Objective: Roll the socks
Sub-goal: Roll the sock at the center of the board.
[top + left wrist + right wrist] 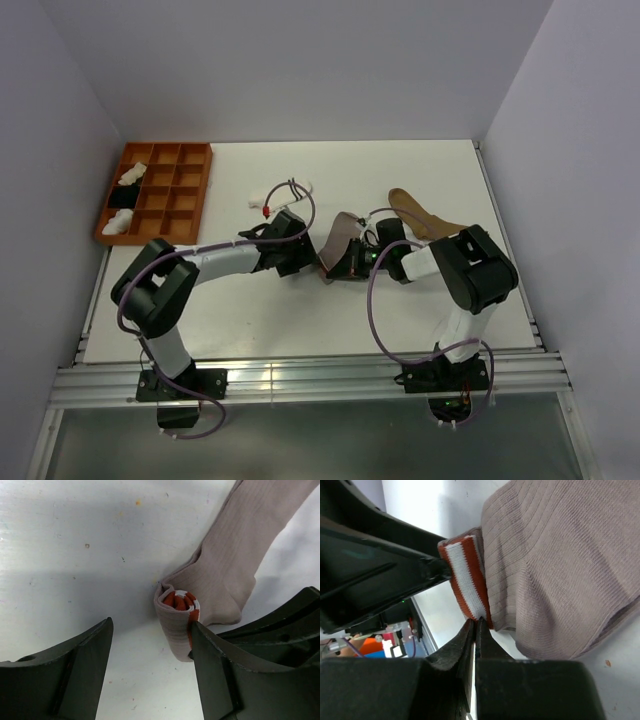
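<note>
The grey sock (346, 233) lies mid-table, its red-and-white striped cuff (181, 602) rolled into a short coil. My left gripper (150, 630) is open around the coil's near end. Its right finger (220, 670) touches the coil, while the left finger stands well off it. My right gripper (476, 622) is shut, its tips pinching the edge of the striped cuff (467, 575). The rest of the grey sock (560, 570) spreads away flat. The tan-brown sock (418, 214) lies flat behind the right arm. A small white sock (272, 198) lies behind the left wrist.
An orange compartment tray (186, 190) sits at the back left, with white bundles (132, 175) and a black bundle (121, 198) in its left cells. White walls close in the table on three sides. The two grippers (330, 264) meet almost tip to tip.
</note>
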Robot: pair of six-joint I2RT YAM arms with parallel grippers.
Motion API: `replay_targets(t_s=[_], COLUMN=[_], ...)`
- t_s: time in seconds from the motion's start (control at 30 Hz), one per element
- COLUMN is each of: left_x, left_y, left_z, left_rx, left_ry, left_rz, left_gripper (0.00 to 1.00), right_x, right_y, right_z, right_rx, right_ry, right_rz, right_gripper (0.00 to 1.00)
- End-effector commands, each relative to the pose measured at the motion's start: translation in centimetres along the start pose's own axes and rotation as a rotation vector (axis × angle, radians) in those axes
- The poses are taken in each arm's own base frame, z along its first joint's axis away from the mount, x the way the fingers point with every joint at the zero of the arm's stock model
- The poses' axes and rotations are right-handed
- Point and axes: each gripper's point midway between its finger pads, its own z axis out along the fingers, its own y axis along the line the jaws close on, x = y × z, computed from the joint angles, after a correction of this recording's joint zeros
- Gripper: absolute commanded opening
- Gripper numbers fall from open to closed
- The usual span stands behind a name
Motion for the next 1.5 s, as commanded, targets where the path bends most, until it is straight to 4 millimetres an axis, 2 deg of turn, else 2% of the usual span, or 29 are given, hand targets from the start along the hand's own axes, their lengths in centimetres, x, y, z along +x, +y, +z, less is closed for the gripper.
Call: replay_targets(t_s=[0.0,0.27,0.6,0.73,0.83,0.87,0.93,0.97,1.0,1.03,1.1,1.13,1.3,1.47], left_x=[-0.3,0.0,1.4,1.8,1.9,1.9,1.8,1.8,1.7,1.7,1.6,1.6,1.6,1.5], left_y=[-1.4,-1.2,0.9,1.5,1.8,2.0,1.9,2.2,1.9,1.9,1.9,1.9,1.5,1.6], left_z=[0.7,1.9,2.9,3.0,2.9,2.8,2.7,2.6,2.6,2.5,2.4,2.3,1.8,1.2], left_rx=[0.037,0.026,-0.036,-0.051,-0.062,-0.065,-0.069,-0.083,-0.078,-0.078,-0.087,-0.088,-0.078,-0.081], left_ry=[0.001,0.011,0.046,0.056,0.059,0.059,0.061,0.065,0.065,0.066,0.073,0.074,0.094,0.094], left_rz=[-0.010,-0.011,-0.015,-0.011,-0.003,0.006,0.019,0.029,0.035,0.042,0.058,0.064,0.102,0.129], left_gripper=[0.67,0.60,0.30,0.18,0.06,0.01,0.00,0.00,0.00,0.00,0.00,0.00,0.00,0.00], right_x=[-0.5,-0.3,-1.4,-2.0,-2.5,-2.5,-3.1,-3.9,-3.0,-3.2,-3.0,-3.1,-3.1,-0.8], right_y=[-0.2,-1.0,-1.4,-1.0,0.3,0.0,1.1,0.9,1.4,2.4,2.8,3.5,4.2,5.3], right_z=[0.2,0.4,-0.1,-0.7,-1.2,-1.2,-1.9,-2.3,-2.0,-2.3,-2.5,-2.7,-2.8,-1.3], right_rx=[-0.011,-0.011,0.056,0.105,0.146,0.205,0.266,0.338,0.366,0.377,0.444,0.450,0.575,0.583], right_ry=[0.013,0.030,0.012,-0.018,-0.079,-0.115,-0.169,-0.222,-0.212,-0.245,-0.287,-0.309,-0.364,-0.342], right_rz=[0.022,0.061,0.014,-0.058,-0.182,-0.226,-0.355,-0.403,-0.481,-0.529,-0.620,-0.654,-0.819,-0.948], right_gripper=[0.00,0.00,0.03,0.13,0.20,0.23,0.31,0.34,0.36,0.40,0.44,0.45,0.45,0.45])
